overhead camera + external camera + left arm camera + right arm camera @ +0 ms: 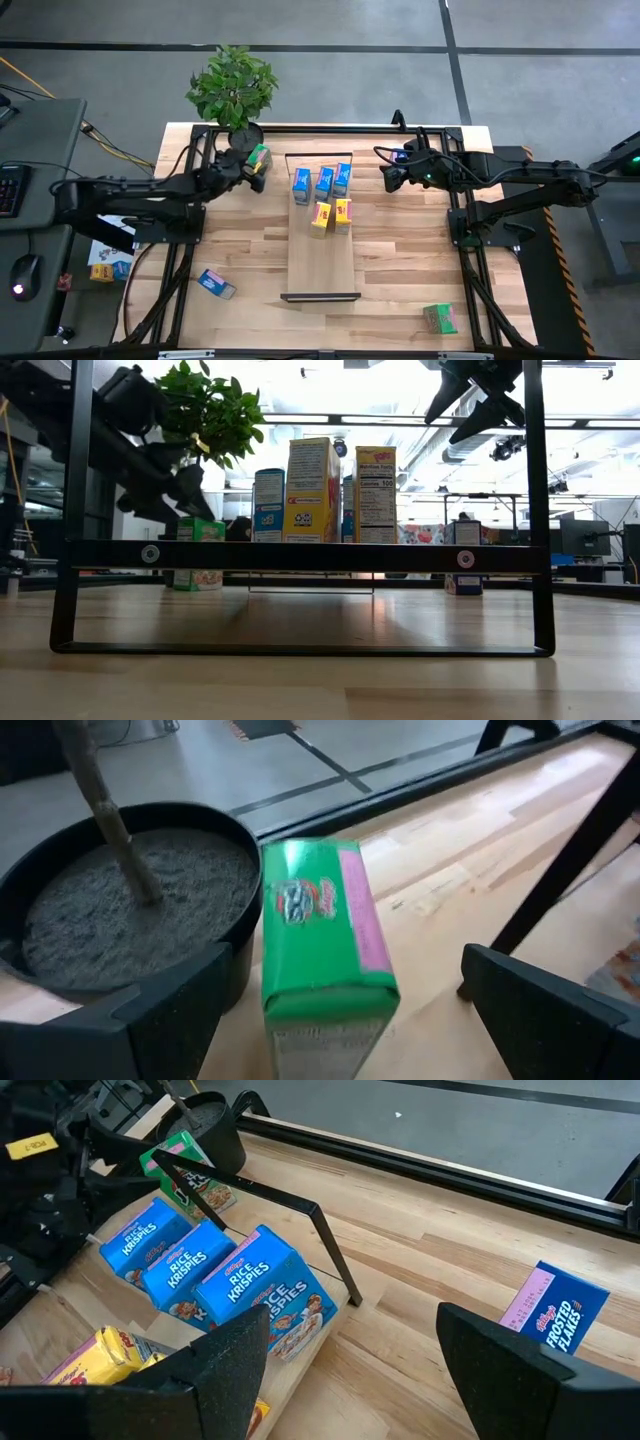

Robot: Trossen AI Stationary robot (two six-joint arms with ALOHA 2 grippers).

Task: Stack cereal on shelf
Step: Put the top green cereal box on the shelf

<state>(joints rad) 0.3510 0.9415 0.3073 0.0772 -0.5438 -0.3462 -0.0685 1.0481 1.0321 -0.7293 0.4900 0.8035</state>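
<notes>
Fingers of the left gripper [330,1020] stand wide apart around the upright green cereal box [322,935] beside the plant pot [120,890], ready to grasp it for the shelf [320,265], while the right gripper [350,1370] hovers open.

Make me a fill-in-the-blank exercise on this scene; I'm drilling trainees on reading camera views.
1. The left hand straddles a ___ box beside the plant pot.
2. On the shelf stand three blue boxes and two ___ ones.
3. The right hand holds ___.

Missing words: green; yellow; nothing
</notes>
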